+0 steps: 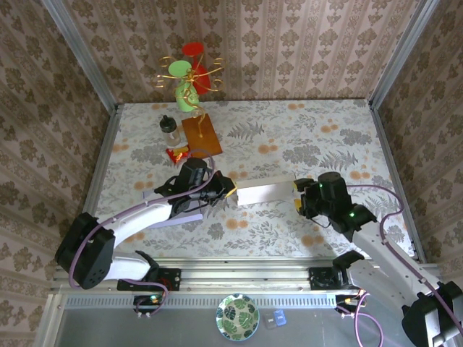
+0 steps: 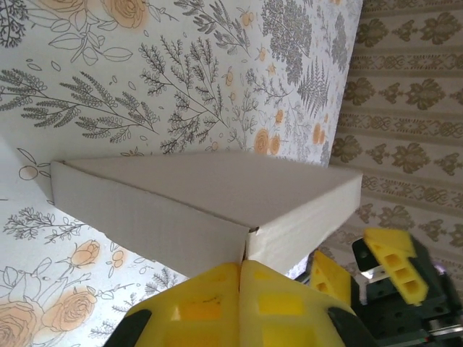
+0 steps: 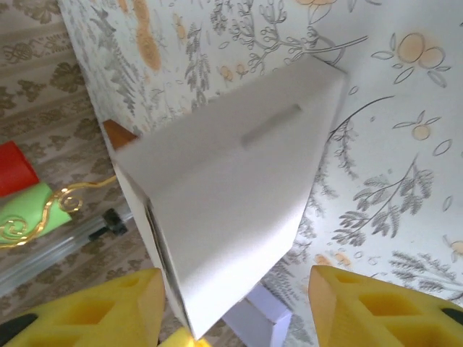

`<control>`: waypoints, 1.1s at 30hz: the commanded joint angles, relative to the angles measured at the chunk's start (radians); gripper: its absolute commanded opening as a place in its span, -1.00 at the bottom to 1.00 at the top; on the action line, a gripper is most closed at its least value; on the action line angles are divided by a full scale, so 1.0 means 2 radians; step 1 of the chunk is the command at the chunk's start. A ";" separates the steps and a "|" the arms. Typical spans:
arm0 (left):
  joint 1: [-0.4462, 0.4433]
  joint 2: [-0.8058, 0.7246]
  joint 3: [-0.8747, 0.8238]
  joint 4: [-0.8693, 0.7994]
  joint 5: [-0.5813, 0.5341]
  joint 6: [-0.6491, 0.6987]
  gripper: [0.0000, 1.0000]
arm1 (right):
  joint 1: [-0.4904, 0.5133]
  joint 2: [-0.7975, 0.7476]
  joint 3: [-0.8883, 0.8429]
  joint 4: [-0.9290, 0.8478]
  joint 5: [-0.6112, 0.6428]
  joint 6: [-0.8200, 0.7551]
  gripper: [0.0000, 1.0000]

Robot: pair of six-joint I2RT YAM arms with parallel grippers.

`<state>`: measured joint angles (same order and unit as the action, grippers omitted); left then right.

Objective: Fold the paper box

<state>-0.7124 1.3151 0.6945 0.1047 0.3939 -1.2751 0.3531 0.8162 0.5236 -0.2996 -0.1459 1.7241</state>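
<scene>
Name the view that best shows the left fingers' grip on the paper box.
Left wrist: the left gripper is pinched shut on the edge of the paper box, sharp and close. Top external shows that grip small, from above; right wrist shows a blurred box face.

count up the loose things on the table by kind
paper box: 1
flat white sheet: 1
small bottle: 1
orange board: 1
red wrapper: 1
wire ornament stand: 1
total: 6
</scene>
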 commanded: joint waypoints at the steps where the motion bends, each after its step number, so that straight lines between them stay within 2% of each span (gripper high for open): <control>1: -0.005 0.006 -0.007 -0.070 -0.029 0.042 -0.88 | -0.008 -0.013 0.020 -0.018 -0.022 0.002 0.24; 8: -0.016 0.003 -0.007 -0.067 -0.039 0.062 -0.89 | -0.038 -0.011 0.008 0.011 -0.041 0.015 0.29; 15: -0.042 -0.002 0.008 -0.102 -0.057 0.117 -0.89 | -0.113 0.007 0.015 0.000 -0.116 -0.031 0.30; 20: -0.058 -0.010 0.006 -0.109 -0.070 0.143 -0.89 | -0.144 0.017 0.014 -0.020 -0.166 -0.056 0.31; 24: -0.074 -0.008 0.005 -0.110 -0.071 0.165 -0.89 | -0.151 0.014 0.039 -0.096 -0.168 -0.113 0.31; 27: -0.079 -0.003 -0.004 -0.101 -0.067 0.157 -0.88 | -0.151 0.008 0.050 -0.152 -0.157 -0.152 0.30; 33: -0.083 0.008 -0.012 -0.092 -0.058 0.133 -0.86 | -0.151 -0.008 0.046 -0.197 -0.137 -0.194 0.28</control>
<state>-0.8700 1.3136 0.6769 -0.0566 0.2829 -0.9951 0.0547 0.8162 0.6014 -0.5880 -0.4335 1.4204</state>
